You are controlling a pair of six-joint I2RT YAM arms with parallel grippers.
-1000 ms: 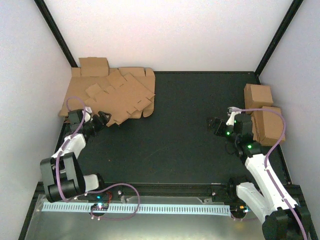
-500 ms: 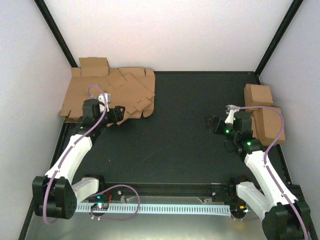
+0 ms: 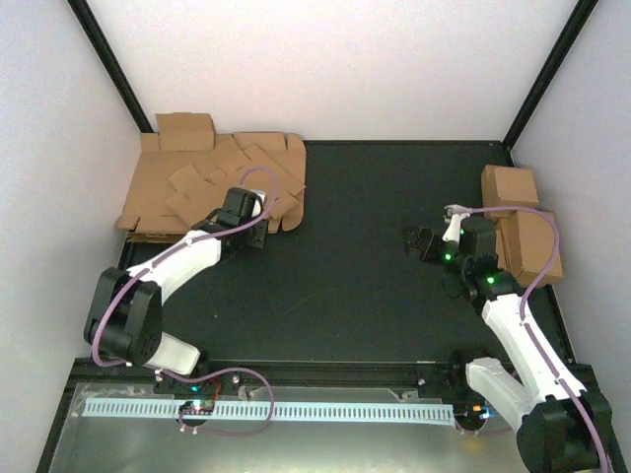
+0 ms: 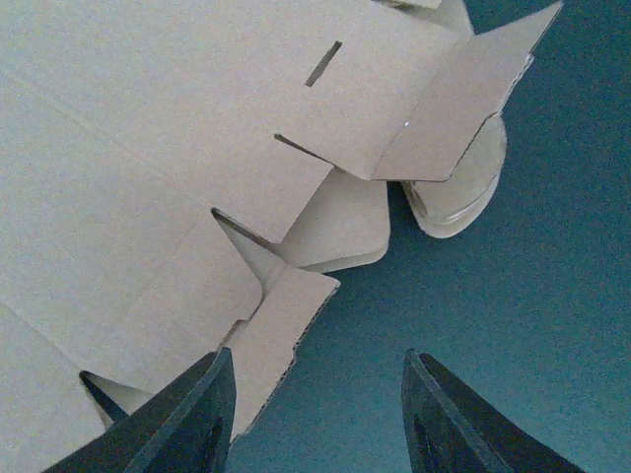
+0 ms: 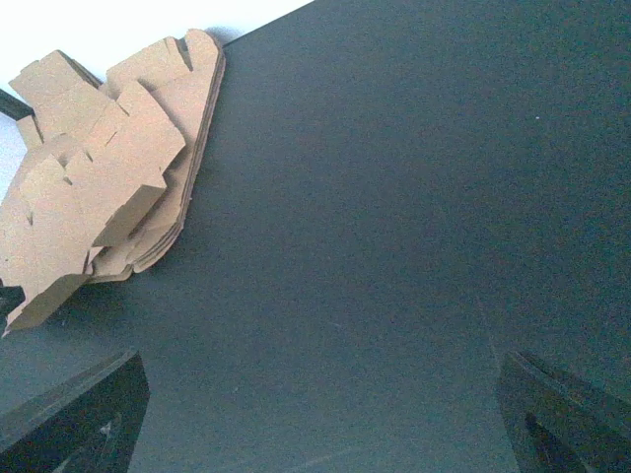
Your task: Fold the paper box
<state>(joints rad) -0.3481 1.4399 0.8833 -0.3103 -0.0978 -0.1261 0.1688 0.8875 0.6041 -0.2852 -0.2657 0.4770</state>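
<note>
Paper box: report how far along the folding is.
Done: nothing; the flat brown cardboard paper box blank lies unfolded on the heap of brown blanks. In hand: the left gripper, open, sits at its flap corner; right gripper open, empty. Left: pulling it free, every fold.

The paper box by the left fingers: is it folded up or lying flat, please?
Flat: the paper box lies spread on the cardboard heap, no sides raised.

Left arm (image 3: 177,261) reaches out low across the table, left gripper (image 3: 254,234) with jaws parted and a clear gap between its fingers (image 4: 187,414); right arm (image 3: 513,325) bent at the elbow, right gripper (image 3: 422,243) with jaws spread wide.
</note>
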